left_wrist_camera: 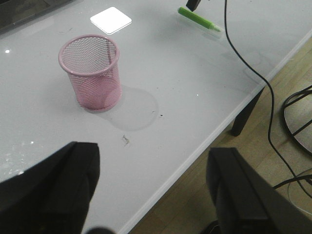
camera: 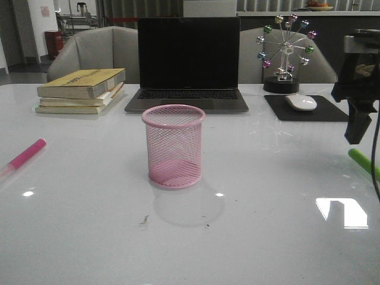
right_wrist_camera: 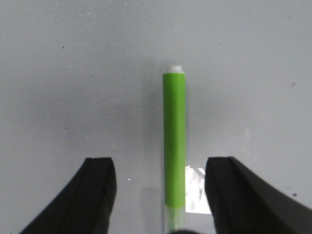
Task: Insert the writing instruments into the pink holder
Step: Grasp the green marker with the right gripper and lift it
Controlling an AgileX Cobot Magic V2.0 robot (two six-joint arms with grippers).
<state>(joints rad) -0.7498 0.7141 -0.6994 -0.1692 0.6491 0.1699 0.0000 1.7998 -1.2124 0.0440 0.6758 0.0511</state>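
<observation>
Left gripper (left_wrist_camera: 153, 187): jaws spread wide, nothing between them, hovering above the table's near edge. Right gripper (right_wrist_camera: 161, 187): jaws also wide, empty — the green marker (right_wrist_camera: 174, 141) lies flat on the table between the fingers, not touched as far as can be seen.

Left to right on the white glossy table (camera: 89, 225): magenta marker (camera: 24, 157) lying at the far left edge; stacked books (camera: 80, 90) behind it; pink holder (camera: 173, 145) upright at centre, empty; open laptop (camera: 188, 62) behind it; small Ferris-wheel ornament (camera: 285, 50); white mouse (camera: 301, 102) on a black pad (camera: 306, 110); green marker at the far right edge. Grey chairs beyond — room dim.
</observation>
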